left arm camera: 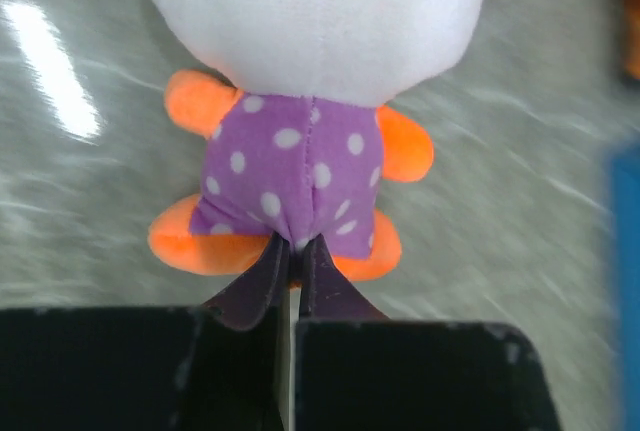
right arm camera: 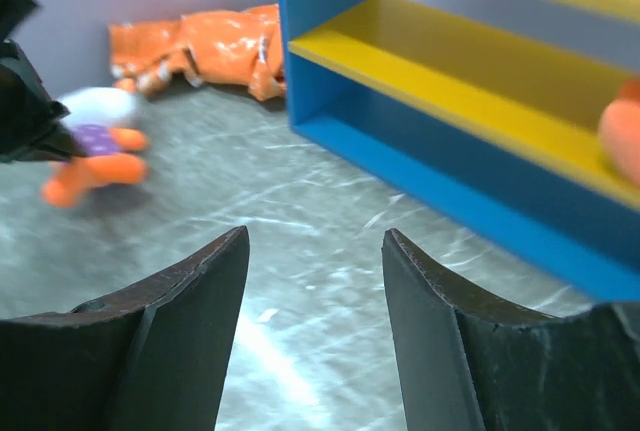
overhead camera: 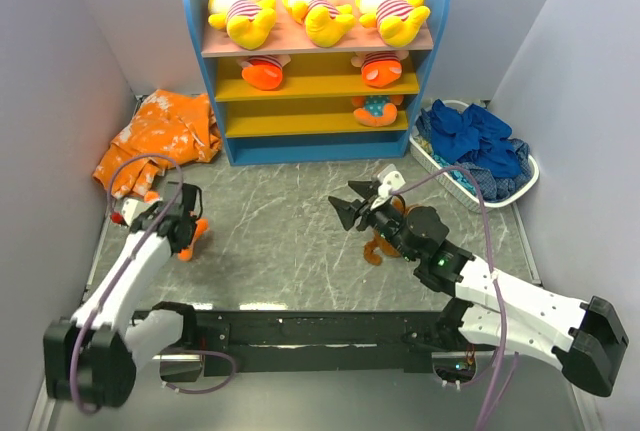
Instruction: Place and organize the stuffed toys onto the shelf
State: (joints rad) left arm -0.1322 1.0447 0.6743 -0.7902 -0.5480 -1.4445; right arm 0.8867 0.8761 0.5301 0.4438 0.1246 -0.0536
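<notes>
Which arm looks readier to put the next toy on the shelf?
Left. Its gripper is shut on the purple dotted doll, so it probably only needs to carry it to the shelf. The right gripper is open and holds no toy.

Comes to three yellow toys [overhead camera: 241, 9] [overhead camera: 314, 6] [overhead camera: 392, 6], four orange-limbed toys [overhead camera: 262, 71] [overhead camera: 381, 68] [overhead camera: 376, 109] [overhead camera: 187, 237], one brown monkey [overhead camera: 372, 251], one shelf [overhead camera: 200, 71], one orange cloth [overhead camera: 160, 136], one basket [overhead camera: 528, 173].

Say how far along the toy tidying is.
Done: six stuffed toys on the shelf, three yellow ones on top, three orange-limbed ones on lower boards. In hand: the left gripper is shut on a purple dotted toy. Left: shelving it, plus the brown toy on the table near the open right gripper.
</notes>
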